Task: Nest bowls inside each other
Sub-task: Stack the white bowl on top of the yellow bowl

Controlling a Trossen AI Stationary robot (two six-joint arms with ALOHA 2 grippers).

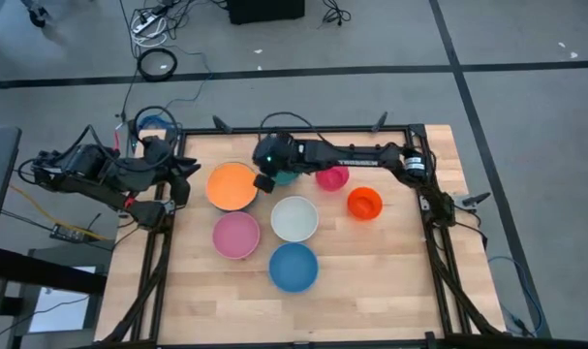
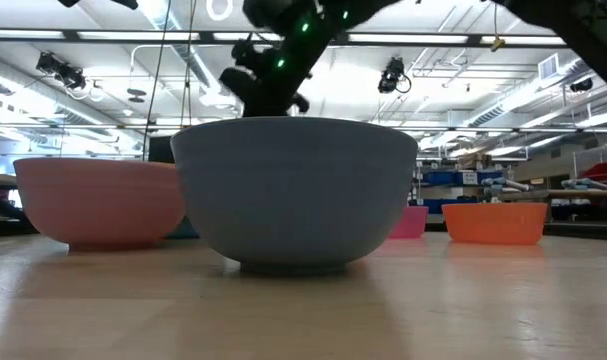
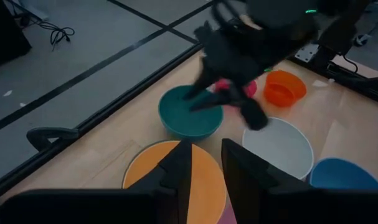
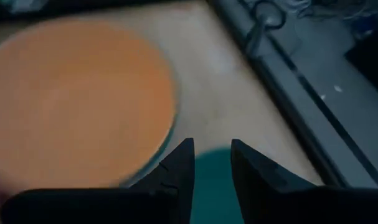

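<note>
I have the right gripper (image 3: 229, 102) reaching in over the teal bowl (image 3: 190, 113) at the far side of the worktop (image 1: 371, 271), jaws parted with a narrow gap and nothing between them; the orange bowl (image 1: 232, 185) sits just beside it; I judge this a pass over the teal bowl towards the white and blue bowls; next I must move on to those, leaving the teal bowl where it is. The left gripper (image 3: 204, 171) waits at the left edge beside the orange bowl, jaws slightly apart, empty. The orange bowl is already nested in another teal one; pink (image 1: 236, 235), white (image 1: 294, 218), blue (image 1: 294, 267), magenta (image 1: 332, 177) and red-orange (image 1: 364, 204) lie apart; the magenta bowl crowds the teal one.
</note>
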